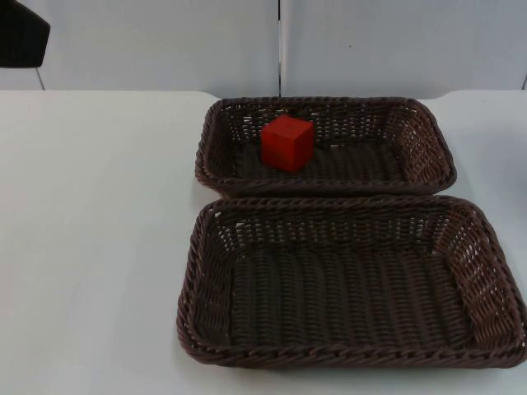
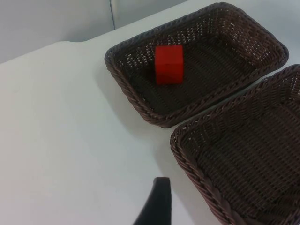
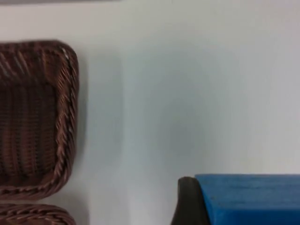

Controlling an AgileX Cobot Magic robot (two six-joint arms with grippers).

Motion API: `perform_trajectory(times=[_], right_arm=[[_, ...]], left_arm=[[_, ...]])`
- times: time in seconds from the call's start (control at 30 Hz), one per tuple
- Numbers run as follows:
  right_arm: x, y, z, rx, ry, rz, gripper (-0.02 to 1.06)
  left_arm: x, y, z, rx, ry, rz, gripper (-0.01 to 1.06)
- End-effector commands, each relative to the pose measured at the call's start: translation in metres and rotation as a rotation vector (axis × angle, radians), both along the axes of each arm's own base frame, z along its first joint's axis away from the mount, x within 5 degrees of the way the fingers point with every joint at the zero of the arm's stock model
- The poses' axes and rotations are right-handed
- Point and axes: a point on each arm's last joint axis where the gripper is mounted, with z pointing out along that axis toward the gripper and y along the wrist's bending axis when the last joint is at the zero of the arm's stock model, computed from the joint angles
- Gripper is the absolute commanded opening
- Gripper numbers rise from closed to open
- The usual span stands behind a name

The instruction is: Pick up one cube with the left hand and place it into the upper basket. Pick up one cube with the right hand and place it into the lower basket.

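so the red cube (image 1: 288, 142) already sits inside the upper basket (image 1: 428, 144), towards that basket's left half, resting on the woven floor and apart from the walls. the lower basket (image 1: 494, 247) lies just in front of it, rims nearly touching, and holds nothing yet. the left half of the job looks done; the right half is what remains.

the left gripper (image 2: 157, 206) hangs over the white table (image 1: 99, 230) beside the near corners of the two baskets, carrying nothing; one black fingertip is all i can see of it, but it is partly open. that arm seems to be waiting.

the right gripper (image 3: 220, 201) is over bare table beside a basket corner, and a blue cube (image 3: 248, 197) sits tight against its black finger (image 3: 187, 201), so i judge the fingers clamped on it, though the far finger is hidden.

the blue cube looks rigid, light, with flat smooth faces: a grip square across two opposite faces should hold without crushing. the edges are crisp, so a skewed pinch could let it twist. the basket weave is uneven, so the cube may rock slightly on landing.
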Motion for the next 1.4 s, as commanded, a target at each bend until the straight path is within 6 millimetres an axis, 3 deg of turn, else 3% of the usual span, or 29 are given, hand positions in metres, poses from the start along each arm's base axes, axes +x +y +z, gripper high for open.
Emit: perform_trajectory(times=[0.0, 0.2, 0.93, 1.27, 1.37], right_arm=[[-0.009, -0.002, 0.014, -0.010, -0.042, 0.004, 0.00], [-0.022, -0.003, 0.030, -0.008, -0.095, 0.004, 0.00], [-0.027, 0.004, 0.028, 0.044, -0.040, 0.058, 0.00], [-0.032, 0.024, 0.025, 0.089, 0.009, 0.194, 0.00], [-0.035, 0.048, 0.025, 0.078, 0.009, 0.293, 0.00]], left_arm=[[-0.001, 0.000, 0.001, -0.002, -0.012, -0.002, 0.78], [-0.001, 0.000, 0.000, 0.000, -0.009, -0.003, 0.78], [-0.002, 0.000, 0.000, -0.002, -0.006, -0.004, 0.78], [-0.002, 0.000, 0.000, -0.005, -0.005, -0.004, 0.78], [-0.002, 0.000, 0.000, -0.007, -0.004, -0.004, 0.78]])
